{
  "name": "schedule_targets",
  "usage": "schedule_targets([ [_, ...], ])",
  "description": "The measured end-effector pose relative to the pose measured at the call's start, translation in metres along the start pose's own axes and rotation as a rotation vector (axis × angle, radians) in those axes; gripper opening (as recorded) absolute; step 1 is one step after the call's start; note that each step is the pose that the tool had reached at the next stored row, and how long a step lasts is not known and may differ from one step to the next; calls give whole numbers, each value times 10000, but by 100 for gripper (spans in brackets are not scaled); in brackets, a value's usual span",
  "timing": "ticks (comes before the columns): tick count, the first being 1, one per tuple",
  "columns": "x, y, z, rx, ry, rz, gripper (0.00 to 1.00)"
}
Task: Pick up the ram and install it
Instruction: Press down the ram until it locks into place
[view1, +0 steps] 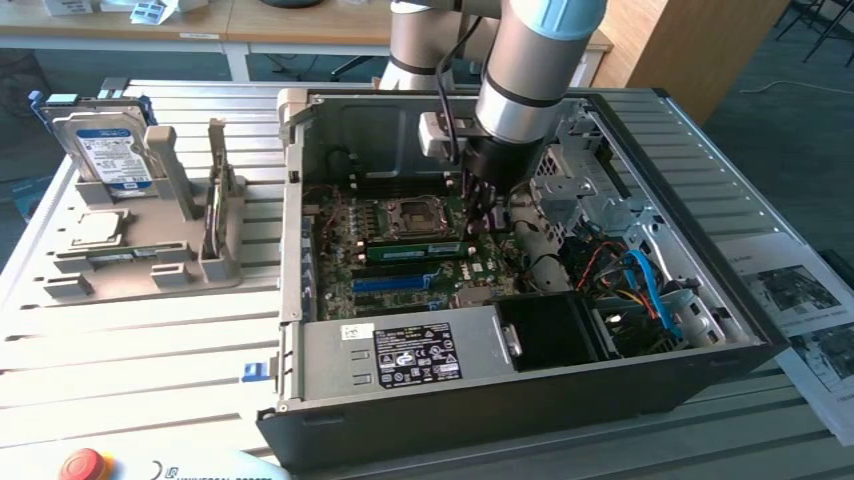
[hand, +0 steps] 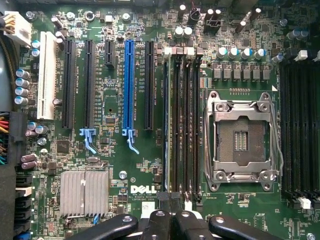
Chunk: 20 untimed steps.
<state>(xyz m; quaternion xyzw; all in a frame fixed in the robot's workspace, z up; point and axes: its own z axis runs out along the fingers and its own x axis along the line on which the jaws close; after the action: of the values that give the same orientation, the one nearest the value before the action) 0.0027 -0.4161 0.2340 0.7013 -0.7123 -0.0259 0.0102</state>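
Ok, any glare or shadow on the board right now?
Exterior view: the arm and case walls shade the board, while the table is brightly lit. Wrist view: the board is evenly lit, with mild shine on the socket frame and no shadow across the slots.

A ribbed grey metal work table (view1: 160, 340) runs across the scene, daylight glinting off its slats. At the far side stands a long light-wooden bench (view1: 287, 22) strewn with small white items. At the exterior view's far right rises a tall tan wooden panel (view1: 687, 40), with dark grey-blue carpeted floor (view1: 787, 95) spreading beyond it.
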Motion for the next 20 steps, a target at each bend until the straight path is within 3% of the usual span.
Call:
schedule_targets([
  [20, 0, -8, 52, 1, -2, 0, 10],
])
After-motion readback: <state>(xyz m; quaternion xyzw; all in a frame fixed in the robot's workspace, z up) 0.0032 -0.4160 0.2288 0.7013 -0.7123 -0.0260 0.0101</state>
